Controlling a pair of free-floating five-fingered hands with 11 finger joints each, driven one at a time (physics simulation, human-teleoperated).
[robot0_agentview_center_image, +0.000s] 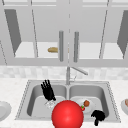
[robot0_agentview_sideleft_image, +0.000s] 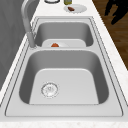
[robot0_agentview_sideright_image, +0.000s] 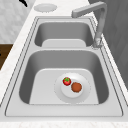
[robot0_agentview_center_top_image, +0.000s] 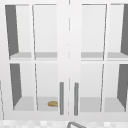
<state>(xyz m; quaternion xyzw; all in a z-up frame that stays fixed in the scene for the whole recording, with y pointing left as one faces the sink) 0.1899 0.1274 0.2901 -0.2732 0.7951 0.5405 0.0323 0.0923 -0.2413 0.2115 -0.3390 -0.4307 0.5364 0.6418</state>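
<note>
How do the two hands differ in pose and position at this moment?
The left hand is over the left sink basin, its fingers straight and pointing up; the right hand is by the front rim of the right basin, its fingers curled and hanging down. The left hand is higher and further back in the front view, the right hand lower and nearer the camera. Both are black and hold nothing.
</note>
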